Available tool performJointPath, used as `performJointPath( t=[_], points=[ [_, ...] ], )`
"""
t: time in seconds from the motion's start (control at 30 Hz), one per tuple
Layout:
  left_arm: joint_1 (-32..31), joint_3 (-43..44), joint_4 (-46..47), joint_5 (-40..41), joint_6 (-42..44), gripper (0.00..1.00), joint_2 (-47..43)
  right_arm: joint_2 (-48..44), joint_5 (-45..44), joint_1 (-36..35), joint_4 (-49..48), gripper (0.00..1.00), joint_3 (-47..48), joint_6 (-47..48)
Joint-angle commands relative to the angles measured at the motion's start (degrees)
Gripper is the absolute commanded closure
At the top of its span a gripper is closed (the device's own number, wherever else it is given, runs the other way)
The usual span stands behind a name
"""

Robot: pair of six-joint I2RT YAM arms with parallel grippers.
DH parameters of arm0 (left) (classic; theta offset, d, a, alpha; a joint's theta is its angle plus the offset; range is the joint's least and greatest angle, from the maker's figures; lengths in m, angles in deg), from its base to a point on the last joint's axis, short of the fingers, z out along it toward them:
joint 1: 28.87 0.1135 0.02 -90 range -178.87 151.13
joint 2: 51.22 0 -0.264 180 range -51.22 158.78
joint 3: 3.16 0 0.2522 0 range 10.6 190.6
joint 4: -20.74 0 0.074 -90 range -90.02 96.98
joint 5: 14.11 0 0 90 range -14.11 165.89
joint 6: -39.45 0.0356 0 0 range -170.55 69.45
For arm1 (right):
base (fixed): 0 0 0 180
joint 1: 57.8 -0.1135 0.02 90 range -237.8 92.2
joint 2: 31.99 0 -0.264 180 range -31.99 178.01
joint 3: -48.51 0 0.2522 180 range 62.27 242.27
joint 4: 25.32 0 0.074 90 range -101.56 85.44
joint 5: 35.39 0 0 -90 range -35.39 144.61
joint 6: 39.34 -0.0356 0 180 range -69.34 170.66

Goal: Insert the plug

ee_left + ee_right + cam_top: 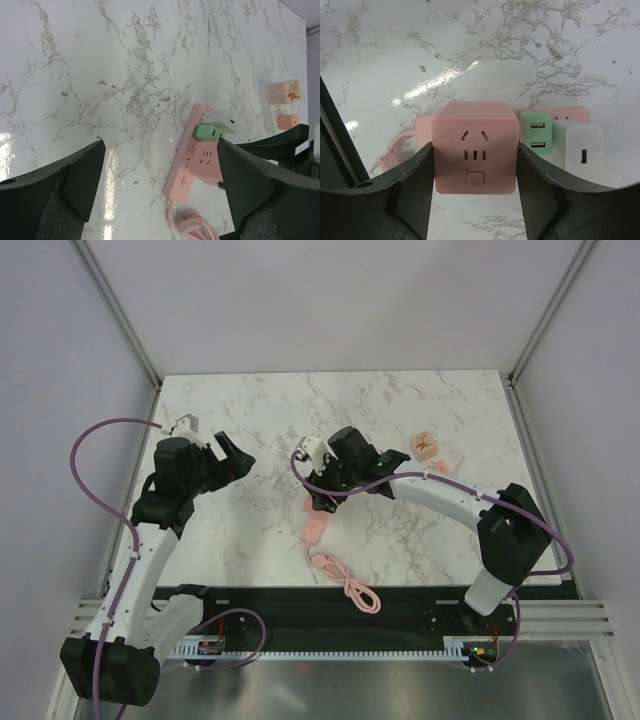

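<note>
Pink cable (345,585) lies coiled at the near edge of the marble table (420,400), by the black base rail. From it the pink power strip (313,530) runs away from the arms.

On the strip's face, at the cable end, sits the pink cube plug (475,145). The right gripper (475,192) is clenched on it, with a black finger pressed flat against each side. The cube's own sockets and switch face the wrist camera. Whether its pins are fully home in the strip cannot be told.

Just beyond the cube, a green charger (536,137) and a white charger (583,150) stand side by side, plugged into the same strip.

To the left, well apart from the strip, the left gripper (235,458) hangs above bare marble. It is released and grasps nothing, its jaws spread wide.

Farther back, on the right, a peach adapter (425,444) with a printed top lies beside a pale block (440,468).
</note>
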Motion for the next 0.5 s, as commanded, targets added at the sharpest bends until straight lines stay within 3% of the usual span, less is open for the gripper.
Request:
performJointPath(
  t=[0.0, 0.47],
  points=[
    [0.07, 0.07, 2.23, 0.91, 2.39, 0.0, -0.59, -0.03, 2.19, 0.08, -1.46, 1.0, 0.06, -1.29],
    [0.07, 0.24, 2.32, 2.23, 2.75, 0.0, -1.12, 1.11, 1.4, 0.08, -0.66, 1.0, -1.17, -1.65]
  ],
)
